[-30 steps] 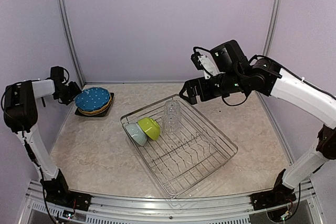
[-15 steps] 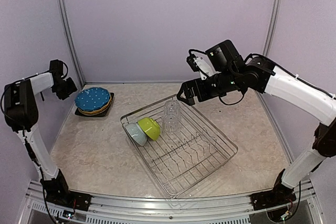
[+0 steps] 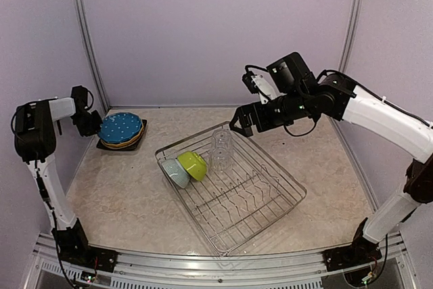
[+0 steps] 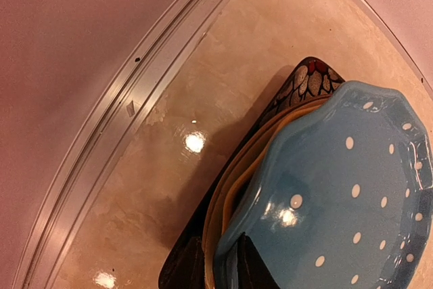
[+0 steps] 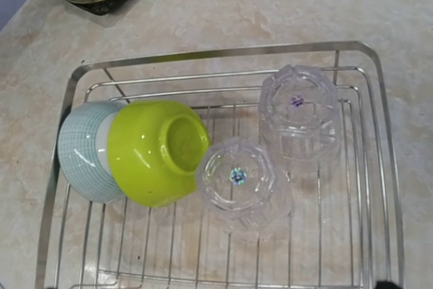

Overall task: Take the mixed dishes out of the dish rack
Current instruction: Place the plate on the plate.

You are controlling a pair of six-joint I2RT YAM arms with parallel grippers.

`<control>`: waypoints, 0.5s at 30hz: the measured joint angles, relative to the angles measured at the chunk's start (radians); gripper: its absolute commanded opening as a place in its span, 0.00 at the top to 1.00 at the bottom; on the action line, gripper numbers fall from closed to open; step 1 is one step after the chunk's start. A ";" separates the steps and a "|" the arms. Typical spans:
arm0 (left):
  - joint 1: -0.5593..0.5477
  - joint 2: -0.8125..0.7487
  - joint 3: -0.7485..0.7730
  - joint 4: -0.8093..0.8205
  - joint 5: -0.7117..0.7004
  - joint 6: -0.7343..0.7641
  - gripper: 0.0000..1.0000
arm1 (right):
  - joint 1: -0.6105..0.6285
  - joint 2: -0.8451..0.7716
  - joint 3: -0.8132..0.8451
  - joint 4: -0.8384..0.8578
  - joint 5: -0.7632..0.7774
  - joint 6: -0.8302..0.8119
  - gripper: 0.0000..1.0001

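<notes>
The dish rack sits mid-table. Inside, a lime bowl lies on its side against a pale-blue bowl, beside two upturned clear glasses. At far left the blue-dotted plate tops a stack on the black square plate. My left gripper is at the stack's left edge, its jaws drawn close over the blue plate's rim. My right gripper hangs open and empty above the rack's far corner.
A cream-orange plate lies between the blue and black ones. A metal frame rail and the side wall run just left of the stack. Rows of upright tines fill the rack's near half.
The left gripper's jaws have narrowed. It lifted a little off the stack, then came back to the rim. The right arm barely moved. No dish has moved.
</notes>
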 measured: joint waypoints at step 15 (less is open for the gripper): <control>0.000 0.000 0.011 -0.032 0.029 -0.025 0.16 | -0.008 -0.008 -0.005 0.001 -0.006 0.007 0.01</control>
